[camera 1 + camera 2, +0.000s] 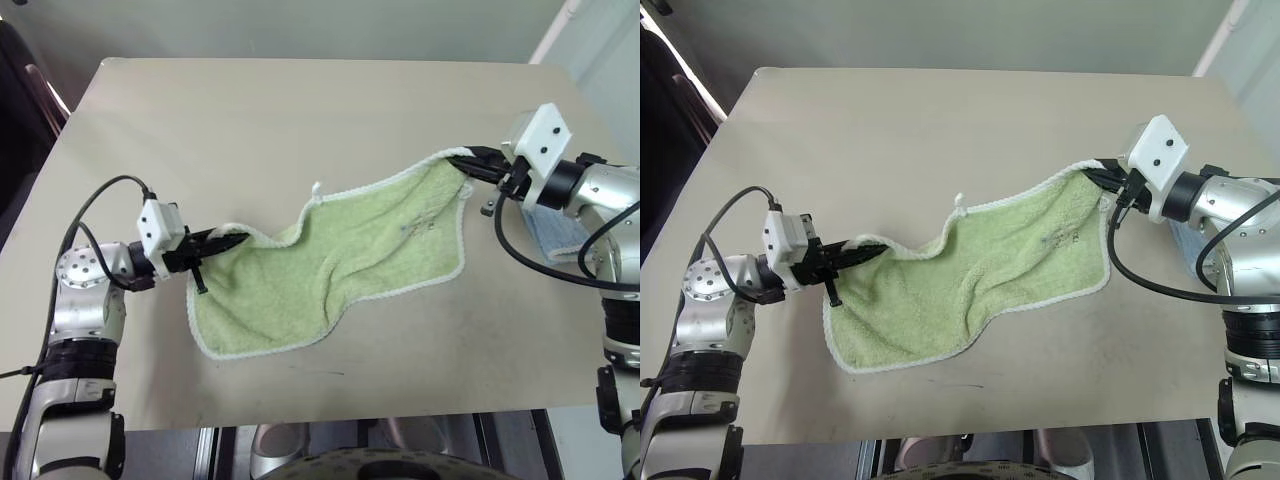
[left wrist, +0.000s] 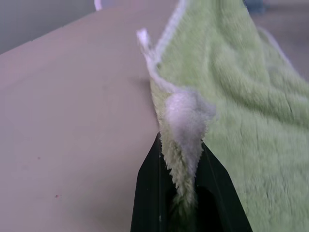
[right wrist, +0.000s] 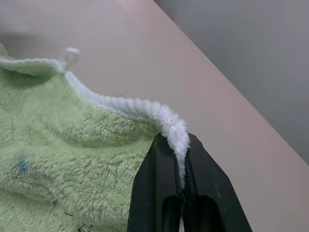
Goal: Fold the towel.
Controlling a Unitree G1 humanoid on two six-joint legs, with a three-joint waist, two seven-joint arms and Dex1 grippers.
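Observation:
The towel [image 1: 340, 260], lime-green terry with white stitched edging and a small white loop tag [image 1: 316, 187], stretches across the tan table between my two grippers. My left gripper [image 1: 238, 240] is shut on the towel's far left corner, lifted a little off the table; in the left wrist view the edging [image 2: 183, 116] is bunched between the black fingers [image 2: 149, 193]. My right gripper [image 1: 462, 160] is shut on the far right corner, held up above the table; the white edge [image 3: 176, 133] is pinched between its fingers [image 3: 154, 193]. The towel's near edge rests on the table.
A pale blue cloth [image 1: 555, 232] lies on the table [image 1: 260, 110] at the right edge, under my right arm. The table's near edge runs close below the towel. A dark chair [image 1: 25, 90] stands off the far left corner.

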